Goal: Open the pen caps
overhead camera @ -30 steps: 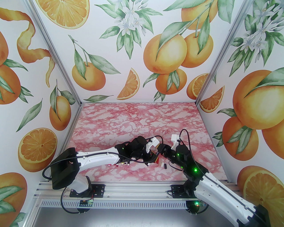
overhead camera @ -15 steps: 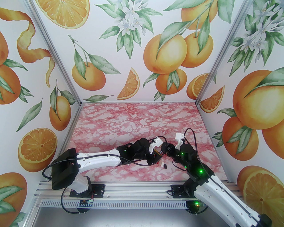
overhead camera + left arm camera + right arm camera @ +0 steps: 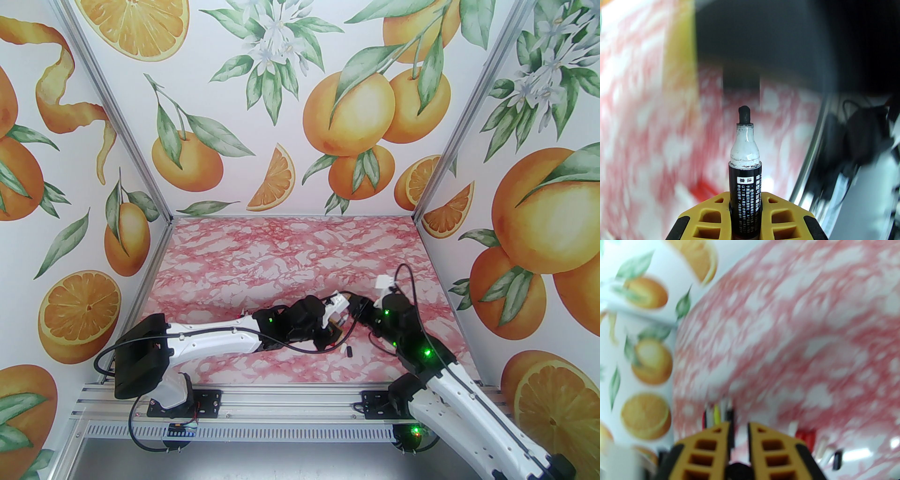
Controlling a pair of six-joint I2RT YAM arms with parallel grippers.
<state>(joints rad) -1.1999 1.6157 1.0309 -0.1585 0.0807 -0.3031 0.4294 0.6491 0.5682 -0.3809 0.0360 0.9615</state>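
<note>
Top view: the left gripper (image 3: 334,326) and right gripper (image 3: 352,311) meet low over the table (image 3: 281,262), toward 4 o'clock of its middle. A loose cap (image 3: 347,349) lies at 6 o'clock of them.

Left wrist view: the jaws clamp a black pen (image 3: 745,178) by its barrel, bare nib at 12 o'clock. It looks light, stiff and slick, best held mid-barrel, clear of the inky tip.

Right wrist view: the jaws are nearly touching. A dark lump low between them may be this pen's cap, but blur hides it. More pens (image 3: 716,414) lie at 11 o'clock.
</note>
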